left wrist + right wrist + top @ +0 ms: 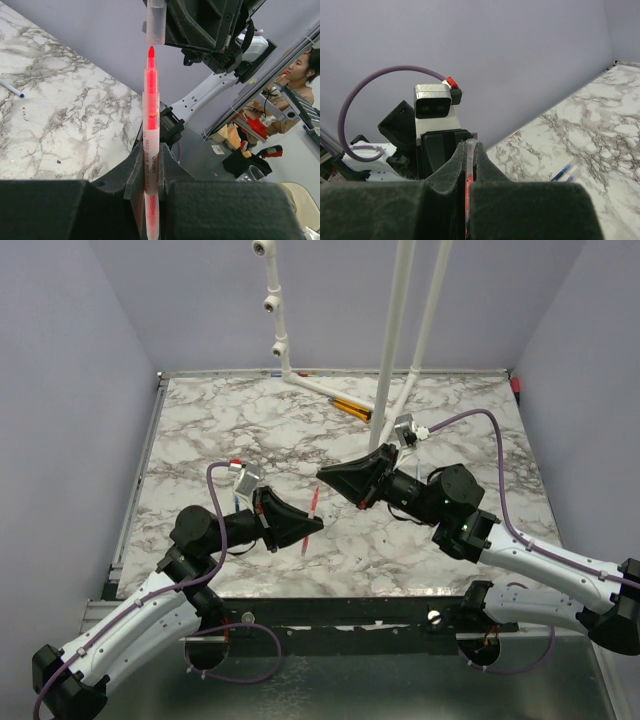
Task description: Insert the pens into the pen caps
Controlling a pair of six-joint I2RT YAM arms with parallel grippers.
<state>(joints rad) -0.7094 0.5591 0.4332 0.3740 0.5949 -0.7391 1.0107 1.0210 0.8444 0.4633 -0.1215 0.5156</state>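
Overhead, the left gripper (312,526) is clamped on the pink-red pen (311,520). The pen stands tilted above the marble table (450,430), its upper end just under the tip of the right gripper (323,476). Orange-and-black sticks (350,406) lie near the far edge, by the foot of the white frame (392,340).

From the left wrist, the pink-red pen (151,125) runs upright between the 2 closed fingers (135,177), red tip uppermost. The pale pink-red cap (155,22) hangs directly above it, mouth down, pinched by the right gripper. Tip and cap mouth sit just apart, not yet joined. A blue pen (12,90) lies on the table at the left.

From the right wrist, the right fingers (489,174) are shut on the cap, a thin clear-and-red sliver in the slot. The red is probably the pen showing through or behind it. The left arm's wrist camera (433,100) faces this way, and the blue pen (564,172) lies on the marble at right.
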